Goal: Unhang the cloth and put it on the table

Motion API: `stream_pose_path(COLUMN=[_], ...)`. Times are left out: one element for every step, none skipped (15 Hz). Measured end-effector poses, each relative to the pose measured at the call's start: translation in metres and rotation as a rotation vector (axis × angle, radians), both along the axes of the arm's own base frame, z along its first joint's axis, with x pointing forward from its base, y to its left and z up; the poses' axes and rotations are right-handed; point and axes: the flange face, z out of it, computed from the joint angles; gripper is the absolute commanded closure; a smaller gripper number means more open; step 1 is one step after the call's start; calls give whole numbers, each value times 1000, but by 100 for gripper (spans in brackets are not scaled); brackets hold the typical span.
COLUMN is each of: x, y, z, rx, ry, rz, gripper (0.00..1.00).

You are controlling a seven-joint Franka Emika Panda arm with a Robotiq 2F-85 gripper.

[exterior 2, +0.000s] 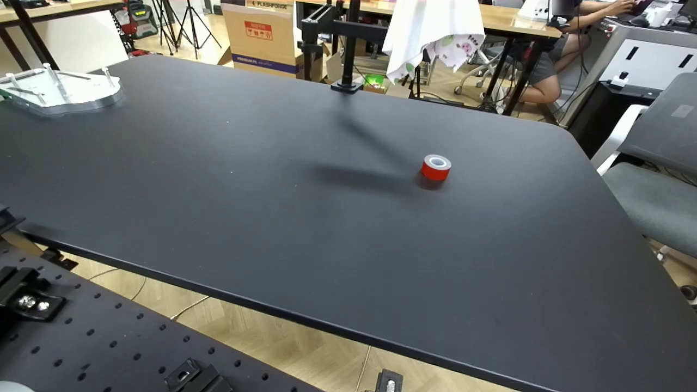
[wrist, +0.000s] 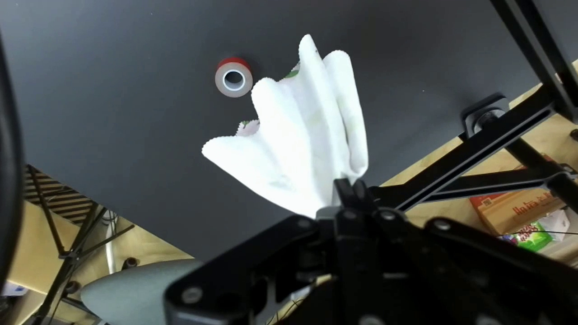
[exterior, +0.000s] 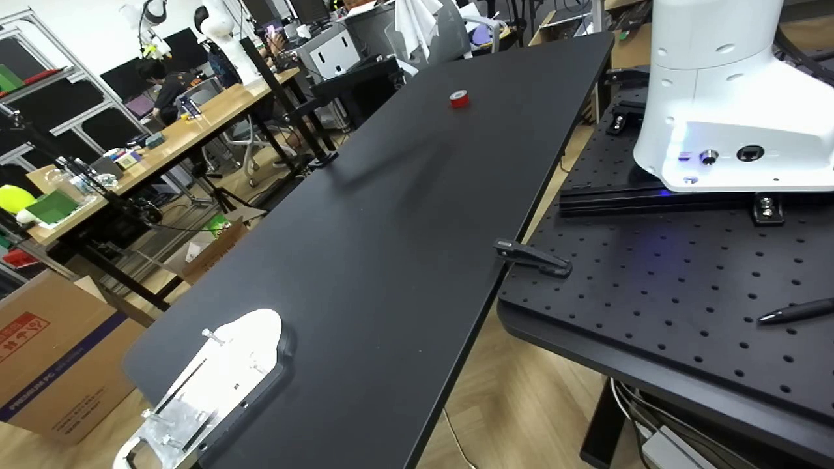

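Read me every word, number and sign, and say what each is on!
"PREMIUM PC": purple stripe on the cardboard box.
"FLASHFORGE": brown cardboard at an exterior view's top edge.
Too small or blurred: the box's red label and small print; in the wrist view, orange-lettered carton, green packet.

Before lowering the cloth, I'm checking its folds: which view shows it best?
The wrist view: the cloth fans out from the gripper, folds plain. Both exterior views show only its lower part, cropped above.

The cloth [wrist: 300, 135] is matt fabric, the table [exterior: 365, 260] smooth and matt, the box [exterior: 71, 358] cardboard.
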Motion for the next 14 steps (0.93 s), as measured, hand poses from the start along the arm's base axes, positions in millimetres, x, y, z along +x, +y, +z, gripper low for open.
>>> stream_pose_path(x=[0, 1, 2, 4, 6, 9, 11, 14, 17, 18, 20, 20, 21, 21], y=[-2, -4, -7, -9, -11, -13, -15, -16, -18, -19, -20, -21, -21, -21], z=[-7, -13, -21, -30, -39, -49, -59, -70, -80, -91, -103, -113, -124, -135], rx=[3, 5, 5, 8, 11, 16, 25, 34, 45, 56, 72, 86, 102, 114], ry=[-8, -14, -20, -24, -25, -25, -24, -24, -24, -20, -10, 0, 15, 30], rz=[-9, -17, -25, -34, -43, -53, -65, -77, -92, -106, -120, -134, -146, -154], gripper=[100, 100, 100, 100, 100, 100, 100, 100, 100, 100, 100, 100, 100, 100])
